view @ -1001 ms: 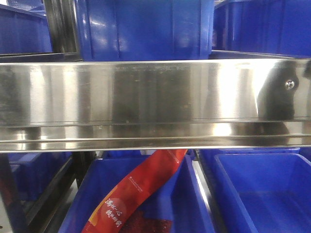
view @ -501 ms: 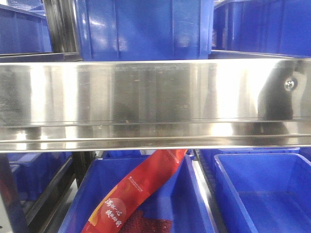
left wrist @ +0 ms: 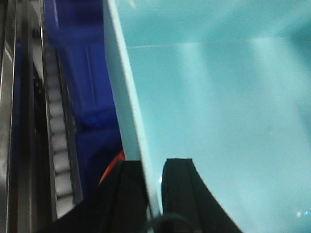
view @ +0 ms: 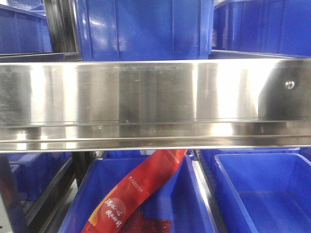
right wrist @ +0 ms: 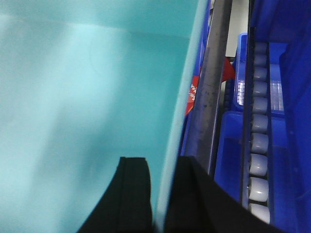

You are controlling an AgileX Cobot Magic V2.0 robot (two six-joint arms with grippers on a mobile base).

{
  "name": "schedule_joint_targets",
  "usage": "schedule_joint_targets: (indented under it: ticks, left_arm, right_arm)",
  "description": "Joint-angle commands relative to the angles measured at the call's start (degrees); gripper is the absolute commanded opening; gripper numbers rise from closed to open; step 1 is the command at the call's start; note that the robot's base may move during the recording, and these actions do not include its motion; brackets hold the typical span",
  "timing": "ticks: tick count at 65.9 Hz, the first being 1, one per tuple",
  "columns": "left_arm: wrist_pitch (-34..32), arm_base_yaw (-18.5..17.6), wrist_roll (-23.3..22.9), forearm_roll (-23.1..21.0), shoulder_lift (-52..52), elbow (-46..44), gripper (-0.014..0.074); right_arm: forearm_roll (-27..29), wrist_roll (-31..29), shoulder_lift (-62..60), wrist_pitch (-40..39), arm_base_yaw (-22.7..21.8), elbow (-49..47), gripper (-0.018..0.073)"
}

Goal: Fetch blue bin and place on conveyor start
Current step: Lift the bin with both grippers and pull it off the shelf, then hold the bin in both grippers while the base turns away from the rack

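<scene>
gripping both side walls, the two arms have the blue bin between them. the left claw is clenched on the bin's left wall, one finger outside and one inside the pale aqua rim. the right claw is clamped the same way on the opposite wall. each wrist view is filled mostly by the smooth turquoise inside of the tub, which looks empty as far as it shows.

beside the bin on either side run dark blue crates, and a roller track lies near the right wall along a grey upright post. the front view shows only the shelving: a shiny stainless-steel shelf rail across the middle, crates above and below it, and a red packet leaning in the lower left crate. neither the bin nor any claw appears in that view.

judged from this, the grasp looks made and the fetch is well under way, though whether the bin hangs free or rests on something cannot be told. the conveyor start is nowhere in sight, so the carry away from the rack, the approach to the belt and the set-down all remain. clearing the crates and post close by both walls will likely call for care.
</scene>
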Motion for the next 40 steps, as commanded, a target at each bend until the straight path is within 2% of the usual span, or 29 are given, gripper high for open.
schedule_joint_targets:
  ticks: [1,27,40]
  left_arm:
    - [-6.2,0.0,1.0,1.6,-0.7,-0.6,-0.0111]
    - [-17.8,0.0,1.0,1.6,-0.7,-0.6,-0.0111]
    - [-20.8,0.0,1.0,1.6,-0.7,-0.6,-0.0111]
  right_arm:
    - [-0.9,-1.5,-0.8,-1.0,-0.2,-0.5,-0.0151]
    - [-0.9,-1.5,-0.8,-1.0,-0.2,-0.5,-0.0151]
    - [-0.9,-1.5,-0.8,-1.2,-0.2,-0.5,-0.0151]
